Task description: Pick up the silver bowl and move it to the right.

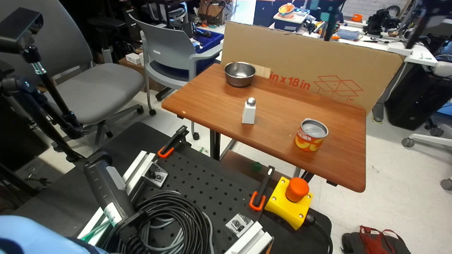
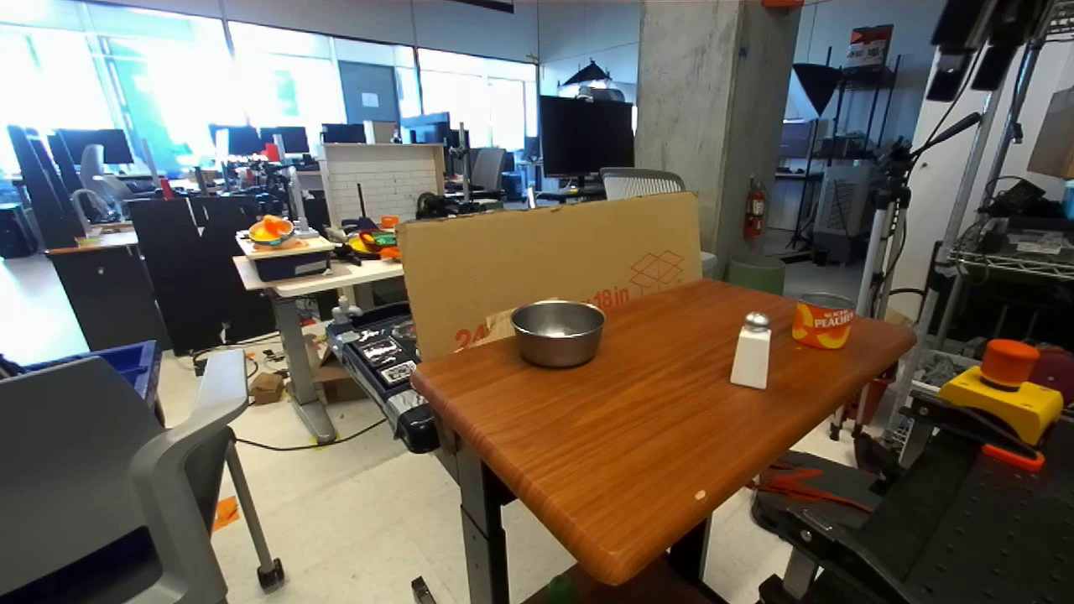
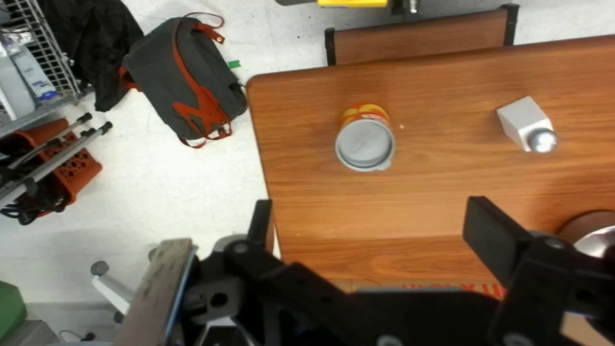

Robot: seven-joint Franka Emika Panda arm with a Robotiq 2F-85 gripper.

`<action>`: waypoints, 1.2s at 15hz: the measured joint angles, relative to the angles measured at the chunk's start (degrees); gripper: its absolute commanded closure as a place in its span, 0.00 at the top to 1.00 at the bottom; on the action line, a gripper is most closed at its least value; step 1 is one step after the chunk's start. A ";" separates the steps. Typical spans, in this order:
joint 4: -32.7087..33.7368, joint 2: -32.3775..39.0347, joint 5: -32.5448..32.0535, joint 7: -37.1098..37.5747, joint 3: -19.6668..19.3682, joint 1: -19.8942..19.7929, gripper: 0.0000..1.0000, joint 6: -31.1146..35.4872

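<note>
The silver bowl (image 1: pixel 240 76) stands upright on the brown wooden table (image 1: pixel 282 100), near the far corner by the cardboard; it also shows in an exterior view (image 2: pixel 558 335). In the wrist view the bowl (image 3: pixel 593 240) is cut off at the right edge, partly behind the right finger. My gripper (image 3: pixel 369 204) is open with its fingers wide apart and nothing between them. It hangs high above the table, to the side of the bowl. Dark fingers pointing down at the top right edge of an exterior view (image 2: pixel 971 84) seem to be the gripper.
An orange-labelled can (image 1: pixel 311 135) stands at the table's other end. A small white bottle (image 1: pixel 249 112) with a silver top stands between can and bowl. A cardboard sheet (image 1: pixel 293 56) rises along the table's long edge. A yellow box with an orange button (image 1: pixel 293 197) sits nearby.
</note>
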 measured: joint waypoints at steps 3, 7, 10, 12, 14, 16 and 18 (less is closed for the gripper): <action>5.70 8.93 3.93 3.77 3.57 4.20 1.00 0.05; 14.72 21.78 7.81 5.41 6.58 7.85 1.00 -0.51; 22.10 30.76 9.97 5.38 7.76 9.18 1.00 -2.78; 27.25 35.85 10.01 5.45 8.68 9.75 1.00 -4.87; 32.35 40.26 10.00 5.50 9.46 10.58 1.00 -7.24; 37.18 44.27 9.99 5.70 10.14 11.54 1.00 -9.55; 41.47 48.07 9.94 5.95 10.46 12.55 1.00 -11.69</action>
